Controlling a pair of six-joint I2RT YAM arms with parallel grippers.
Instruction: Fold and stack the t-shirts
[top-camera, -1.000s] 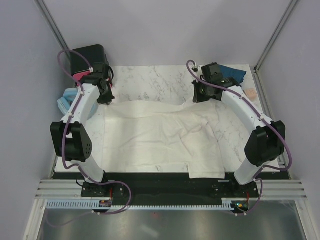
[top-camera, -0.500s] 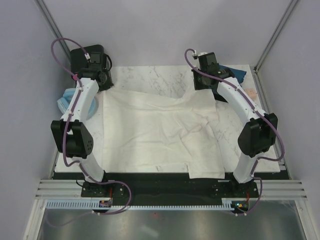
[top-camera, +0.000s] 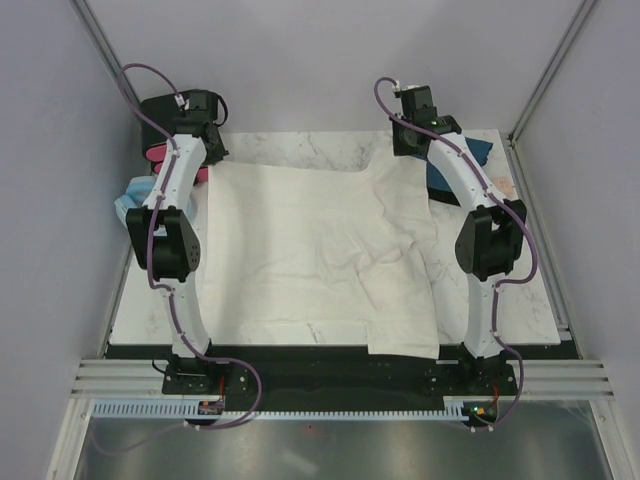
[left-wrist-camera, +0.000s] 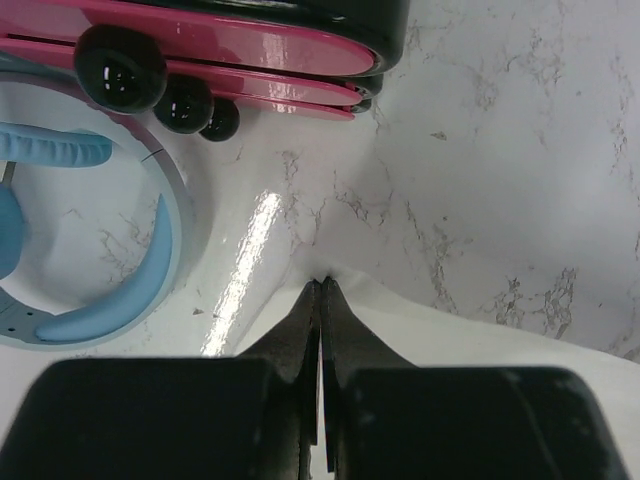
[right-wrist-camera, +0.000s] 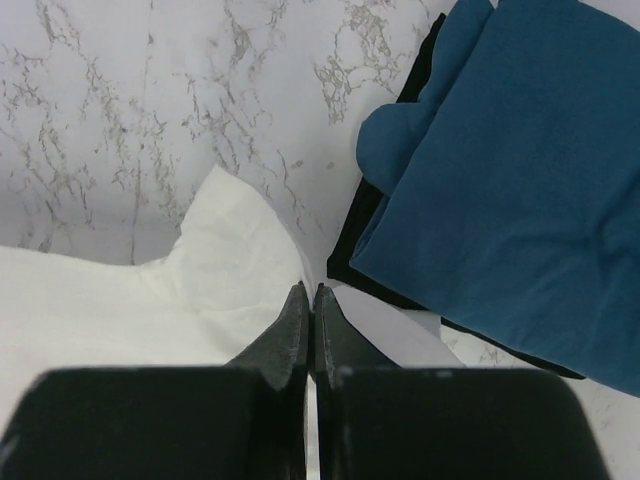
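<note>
My left pincer (left-wrist-camera: 320, 287) and right pincer (right-wrist-camera: 309, 291) each gripped a far corner of the white shirt (top-camera: 310, 240) on the table (top-camera: 300, 146).

Soft, even overhead light falls across the scene, leaving only faint fold shadows on the cream-white t-shirt (top-camera: 310, 240), while a bright streak of glare crosses the marble table (left-wrist-camera: 480, 150) and the near housings of the left gripper (left-wrist-camera: 321, 285) and right gripper (right-wrist-camera: 311, 290) blur out of focus.
</note>
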